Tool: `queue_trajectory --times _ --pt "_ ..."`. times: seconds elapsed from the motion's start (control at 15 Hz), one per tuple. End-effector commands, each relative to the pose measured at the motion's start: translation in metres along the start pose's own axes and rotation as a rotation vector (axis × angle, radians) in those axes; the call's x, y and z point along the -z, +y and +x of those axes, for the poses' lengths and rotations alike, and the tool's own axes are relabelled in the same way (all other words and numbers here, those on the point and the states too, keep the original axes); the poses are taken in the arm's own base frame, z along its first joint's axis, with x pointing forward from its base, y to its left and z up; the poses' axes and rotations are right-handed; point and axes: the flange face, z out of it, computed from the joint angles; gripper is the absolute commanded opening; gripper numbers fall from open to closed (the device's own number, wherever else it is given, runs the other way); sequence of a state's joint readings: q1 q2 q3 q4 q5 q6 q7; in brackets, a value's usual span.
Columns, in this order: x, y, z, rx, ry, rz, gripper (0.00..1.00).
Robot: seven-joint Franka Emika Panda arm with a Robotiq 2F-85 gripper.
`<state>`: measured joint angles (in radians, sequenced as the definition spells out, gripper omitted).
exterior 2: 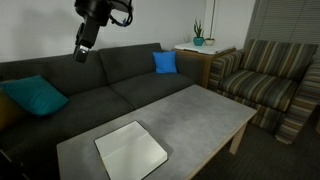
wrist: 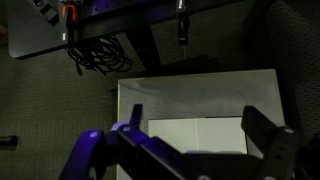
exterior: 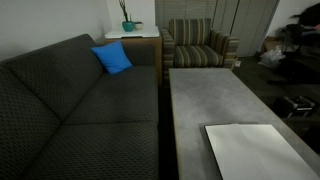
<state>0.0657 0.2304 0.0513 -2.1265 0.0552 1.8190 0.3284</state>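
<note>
Nearest the lens, wrist view: the gripper (wrist: 193, 115) with its 2 dark fingers (wrist: 268, 140) set well apart and nothing between them; the jaws are spread and empty. Beyond the fingers lies the white panel (wrist: 200, 95), flat, with its edges roughly square to the picture frame. A tangle of cables (wrist: 95, 55) shows past its far edge.

In an exterior view the gripper (exterior 2: 82, 50) hangs high on the arm (exterior 2: 100, 12), well apart from the white panel (exterior 2: 130, 150). How far it stands in front of the wall cannot be told. The panel rests on the grey table (exterior 2: 205, 108), near 1 end of the top, and both exterior views show it there (exterior: 255, 150).

Around the table (exterior: 210, 95): the dark sofa (exterior: 80, 100) runs just beside 1 long edge, with a blue cushion (exterior: 113, 58) at 1 end and a teal cushion (exterior 2: 35, 97) at the opposite end. A striped armchair (exterior 2: 265, 75) stands past the table's far end. Between sofa and armchair, a side table (exterior: 135, 38) bears a plant (exterior: 127, 20).

Handling note (judgement): the panel looks thin and flush with the tabletop, so only an edge would offer a pinch. Any approach is best made plumb and slow, with the fingers kept spread and the line between them square to the chosen edge. It should stop short of pressing the fingertips into the table.
</note>
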Motion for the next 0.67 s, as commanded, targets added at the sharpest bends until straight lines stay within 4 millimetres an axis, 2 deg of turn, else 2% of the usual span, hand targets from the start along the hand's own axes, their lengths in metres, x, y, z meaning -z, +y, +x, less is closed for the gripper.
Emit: queue_trajectory --times 0.0,0.47,0.6 --pt "0.0005 -0.0005 0.0029 -0.001 -0.002 0.0 1.0" --pt "0.0059 0.0011 0.0043 -0.002 0.013 0.007 1.0" --pt "0.0063 0.0038 0.0113 0.031 0.033 0.029 1.0"
